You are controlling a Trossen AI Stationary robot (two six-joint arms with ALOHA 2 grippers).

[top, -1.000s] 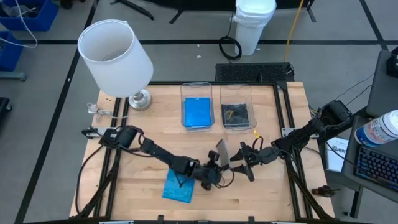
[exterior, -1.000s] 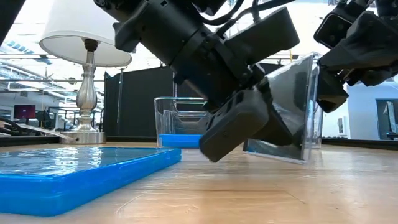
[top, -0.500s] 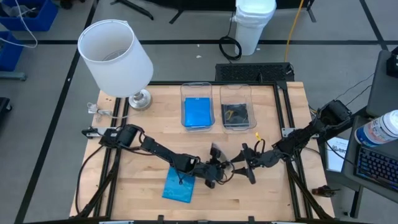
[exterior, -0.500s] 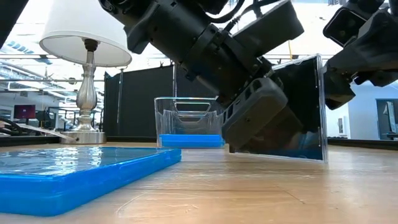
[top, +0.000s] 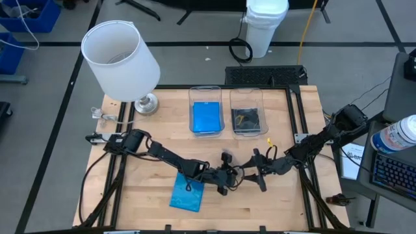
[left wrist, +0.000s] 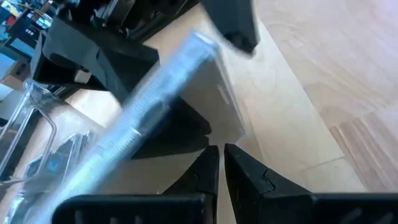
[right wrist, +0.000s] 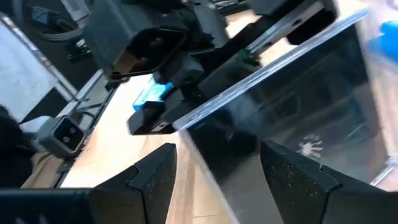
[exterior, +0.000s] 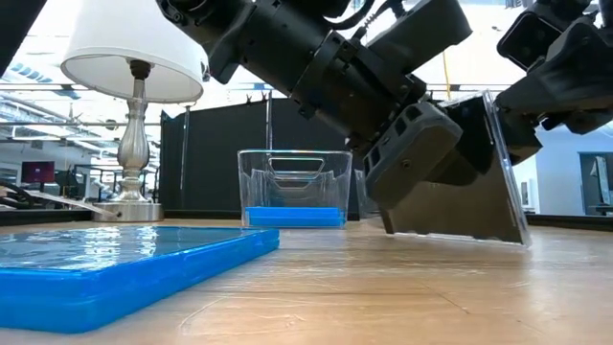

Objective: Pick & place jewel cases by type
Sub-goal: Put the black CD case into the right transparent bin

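Now the left gripper is closed on the top edge of a grey/clear jewel case, holding it on edge at mid-table toward the front. The right gripper sits just beside it with its fingers spread wide, the case between them in the right wrist view, though a grip cannot be made out. A second ago the case stood nearly upright and tipped the other way; its top has since swung over, so it leans with its lower edge toward the wooden table. The case is thin, with a clear rim and dark insert. A blue jewel case lies flat near the front edge, left of the grippers. Behind stand two clear bins, the left bin holding blue, the right bin dark.
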